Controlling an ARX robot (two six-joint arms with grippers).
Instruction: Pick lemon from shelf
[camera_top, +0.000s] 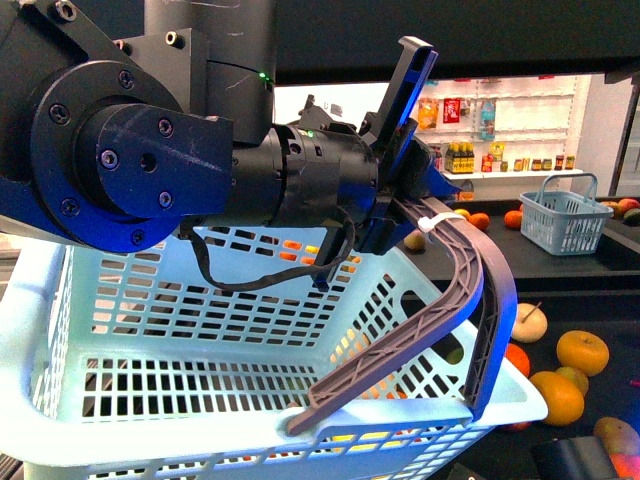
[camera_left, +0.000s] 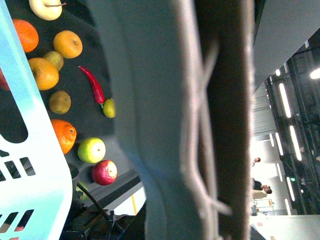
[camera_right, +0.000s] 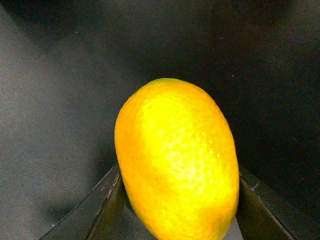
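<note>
The lemon (camera_right: 177, 160) is bright yellow and fills the right wrist view, held between my right gripper's two black fingers (camera_right: 107, 200), with a dark surface behind it. The right gripper shows partly at the lower right edge of the front view. My left gripper (camera_top: 405, 200) is shut on the grey basket handle (camera_top: 455, 300) of a pale blue basket (camera_top: 150, 330) that fills the lower front view. The handle (camera_left: 200, 125) fills the left wrist view, blurred. The black shelf (camera_top: 590, 265) shows at the right with oranges (camera_top: 582, 352) and other fruit on its tiers.
A small blue basket (camera_top: 565, 220) stands on the shelf's upper tier at the right. White wall shelves with bottles (camera_top: 500, 130) stand behind. The left wrist view shows fruit on a black tier: oranges (camera_left: 67, 44), a red chilli (camera_left: 93, 85), a green apple (camera_left: 91, 150), a red apple (camera_left: 104, 172).
</note>
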